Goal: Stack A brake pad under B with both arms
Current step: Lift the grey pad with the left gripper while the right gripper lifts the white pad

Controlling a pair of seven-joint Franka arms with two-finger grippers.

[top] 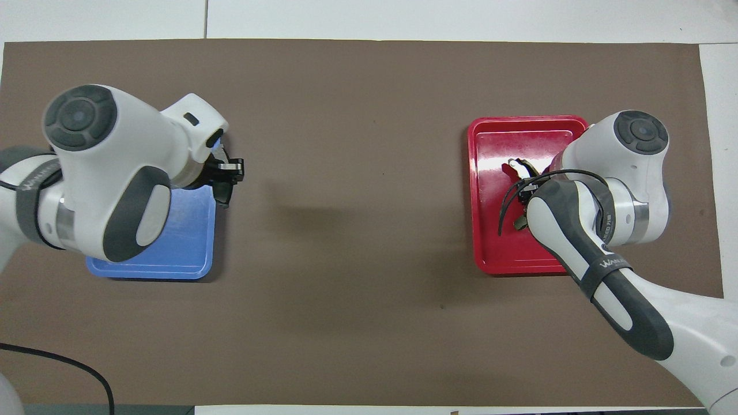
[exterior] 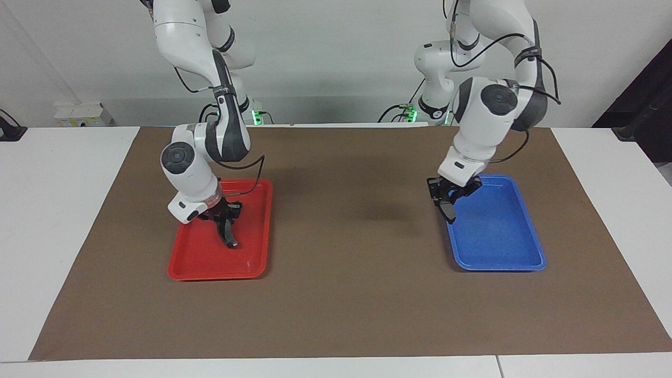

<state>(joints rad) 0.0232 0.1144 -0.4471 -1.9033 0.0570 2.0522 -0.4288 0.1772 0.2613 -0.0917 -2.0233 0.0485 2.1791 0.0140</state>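
My left gripper (exterior: pixel 448 201) is shut on the A brake pad (exterior: pixel 449 211), a short dark-grey pad that hangs from it on edge. It is up in the air over the blue tray's (exterior: pixel 504 262) edge toward the table's middle. The gripper (top: pixel 226 177) and pad (top: pixel 223 195) also show in the overhead view. My right gripper (exterior: pixel 222 216) is low in the red tray (exterior: pixel 210 273) and shut on B (exterior: pixel 229 234), the long black crescent piece. B stands on edge with its lower end at the tray floor. In the overhead view B (top: pixel 520 168) is partly hidden under the right arm.
The blue tray (top: pixel 150 268) lies toward the left arm's end of the brown mat (exterior: pixel 346 294), the red tray (top: pixel 490 253) toward the right arm's end. Bare mat lies between the trays. White table borders the mat.
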